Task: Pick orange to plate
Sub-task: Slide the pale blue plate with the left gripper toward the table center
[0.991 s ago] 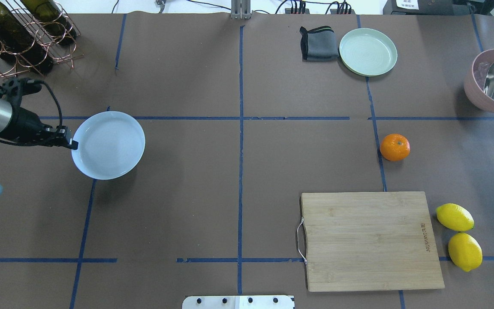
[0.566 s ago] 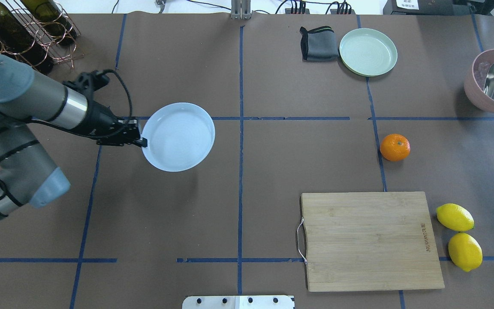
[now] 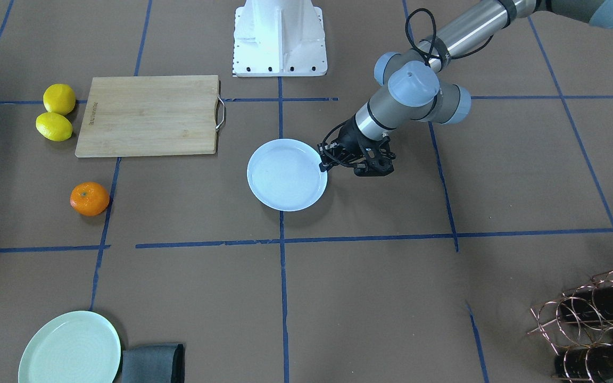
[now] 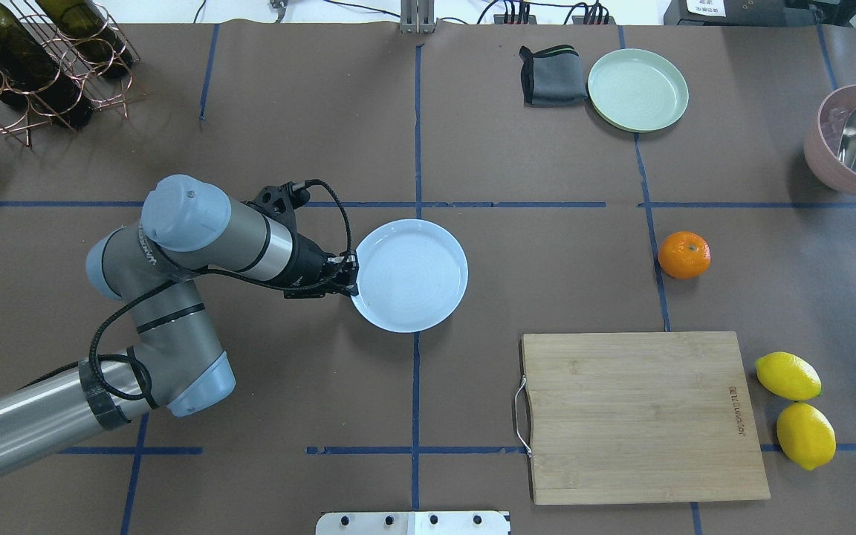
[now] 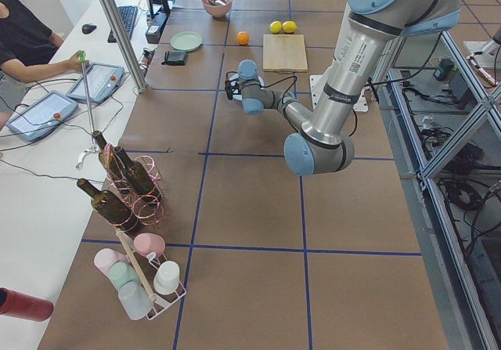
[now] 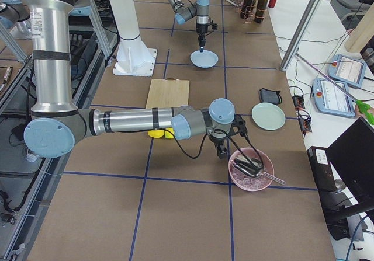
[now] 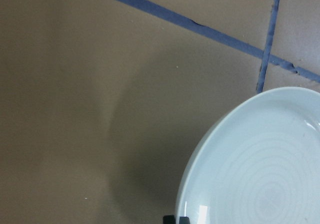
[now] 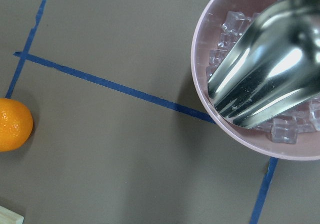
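Overhead exterior view, and the left end effector (image 4: 351, 276) is clamped on the rim of the plate (image 4: 417, 276), pinching the edge that faces its own arm. The plate sits level over the centre tape line (image 4: 417, 126), right in the middle of the table (image 4: 287, 111). The left wrist camera picks up a soft shadow on the brown paper beside the plate, but I cannot tell whether the plate touches the table.

Over to the orange (image 4: 684, 255): it rests on the table in the robot's right half, just beside a blue tape line (image 4: 649, 223) and well apart from the plate, nothing touching it. Nearer the robot lies the wooden cutting board (image 4: 643, 416), with 2 lemons (image 4: 788, 376) touching each other just off its right edge.

The right end effector (image 6: 221, 152) points down between the orange and the pink bowl (image 8: 200, 83). It shows only in the exterior right view, so I cannot tell whether its fingers are spread or together. Its wrist camera shows the orange at the left edge and the bowl holding ice cubes (image 8: 285, 131) and a metal scoop (image 8: 270, 73).

At the far edge, a mint-green plate (image 4: 637, 89) sits just beside a folded grey cloth (image 4: 550, 74).
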Robot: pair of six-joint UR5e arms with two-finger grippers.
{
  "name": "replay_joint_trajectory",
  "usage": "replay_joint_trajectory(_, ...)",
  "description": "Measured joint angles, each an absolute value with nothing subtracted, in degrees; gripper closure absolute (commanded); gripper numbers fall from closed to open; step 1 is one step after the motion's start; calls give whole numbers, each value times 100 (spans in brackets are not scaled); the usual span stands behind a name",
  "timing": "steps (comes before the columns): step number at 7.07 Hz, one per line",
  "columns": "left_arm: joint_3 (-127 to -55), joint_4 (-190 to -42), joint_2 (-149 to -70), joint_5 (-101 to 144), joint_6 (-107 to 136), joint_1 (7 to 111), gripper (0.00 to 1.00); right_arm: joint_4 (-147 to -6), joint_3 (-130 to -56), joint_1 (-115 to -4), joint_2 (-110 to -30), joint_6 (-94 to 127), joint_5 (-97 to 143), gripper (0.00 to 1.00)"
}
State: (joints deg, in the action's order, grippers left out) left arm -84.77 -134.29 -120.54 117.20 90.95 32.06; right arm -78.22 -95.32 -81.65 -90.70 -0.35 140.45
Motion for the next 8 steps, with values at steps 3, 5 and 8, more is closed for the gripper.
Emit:
replay_joint_trajectory(3,-8476,-13431,-12096,11542,9094,3099,24,-7822,-9561,-8165,-9095,-33,14060,0)
replay_joint_trajectory(5,-8753,-13462,-12062,11533,9090,3110,9,-7804,-9690,-8091,-9086,340,14061,0)
replay_joint_trajectory(8,-9787,-13479,-11761,11506,9117,3216,8,-6884,-9982,-7382,-9030,2504,14017,0)
